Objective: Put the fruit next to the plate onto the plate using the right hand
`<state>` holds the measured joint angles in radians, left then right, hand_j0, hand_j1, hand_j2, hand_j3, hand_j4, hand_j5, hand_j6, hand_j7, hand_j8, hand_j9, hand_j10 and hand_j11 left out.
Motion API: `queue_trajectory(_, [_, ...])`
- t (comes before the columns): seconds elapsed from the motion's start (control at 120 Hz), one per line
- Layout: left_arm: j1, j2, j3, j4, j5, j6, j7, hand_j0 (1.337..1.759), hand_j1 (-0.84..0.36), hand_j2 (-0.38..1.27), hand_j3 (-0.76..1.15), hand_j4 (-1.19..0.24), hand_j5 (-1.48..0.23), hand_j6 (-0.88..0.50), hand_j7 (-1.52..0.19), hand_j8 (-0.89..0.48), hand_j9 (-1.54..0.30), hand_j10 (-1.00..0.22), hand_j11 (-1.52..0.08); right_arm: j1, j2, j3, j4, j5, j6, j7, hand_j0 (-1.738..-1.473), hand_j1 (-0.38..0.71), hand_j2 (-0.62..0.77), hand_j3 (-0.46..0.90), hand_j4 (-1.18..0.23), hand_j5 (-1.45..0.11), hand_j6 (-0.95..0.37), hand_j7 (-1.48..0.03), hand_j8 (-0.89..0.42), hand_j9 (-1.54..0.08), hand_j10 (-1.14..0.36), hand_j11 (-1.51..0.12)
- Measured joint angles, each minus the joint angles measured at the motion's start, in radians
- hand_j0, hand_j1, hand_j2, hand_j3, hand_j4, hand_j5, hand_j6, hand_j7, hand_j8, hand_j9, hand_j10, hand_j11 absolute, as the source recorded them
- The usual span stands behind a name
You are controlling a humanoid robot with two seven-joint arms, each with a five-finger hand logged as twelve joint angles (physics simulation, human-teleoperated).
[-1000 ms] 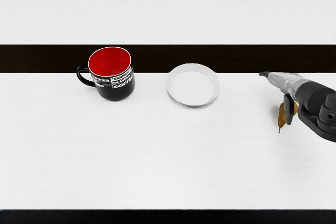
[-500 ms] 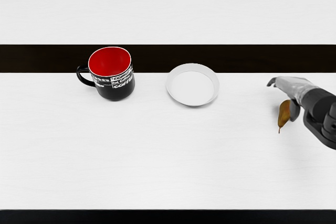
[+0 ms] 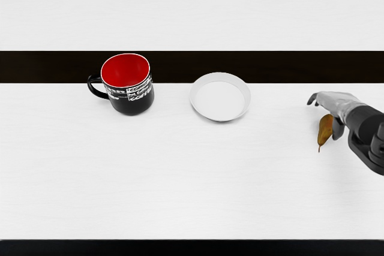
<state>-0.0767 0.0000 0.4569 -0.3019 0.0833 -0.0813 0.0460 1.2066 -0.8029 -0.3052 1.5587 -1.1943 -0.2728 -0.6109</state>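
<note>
right hand [image 3: 333, 107], fingers loose and holding nothing, hangs just over the fruit [image 3: 324, 130]; fruit's long axis runs near-to-far, plate [image 3: 219, 97] well off left.

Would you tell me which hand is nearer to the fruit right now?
Right. The right hand is just above and right of the fruit in the picture; contact is unclear. The left hand is out of view.

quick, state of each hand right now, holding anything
left hand: not in view.
right hand: right by the fruit at the table's right side; cannot tell whether it grips it.
</note>
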Motion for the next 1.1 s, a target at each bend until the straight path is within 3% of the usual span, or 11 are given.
queue_trajectory(0.842, [0.000,0.000,0.000,-0.002,0.001,0.000,0.000,1.658,0.35,0.00,0.00,0.00,0.00,0.00,0.00,0.00,0.00,0.00,0.00,-0.007,0.007,0.000,0.000,-0.006,0.000,0.000,-1.657,0.18,-0.05,0.00,-0.45,-0.60,-0.46,-0.59,-0.46,-0.60,-0.45,-0.60])
queue_trajectory(1.1, [0.000,0.000,0.000,-0.002,0.001,0.000,0.000,1.658,0.35,0.00,0.00,0.00,0.00,0.00,0.00,0.00,0.00,0.00,0.00,-0.009,0.007,0.000,0.002,-0.007,0.001,-0.001,-1.655,0.22,0.00,0.00,-0.51,-0.69,-0.50,-0.67,-0.39,-0.69,-0.51,-0.69])
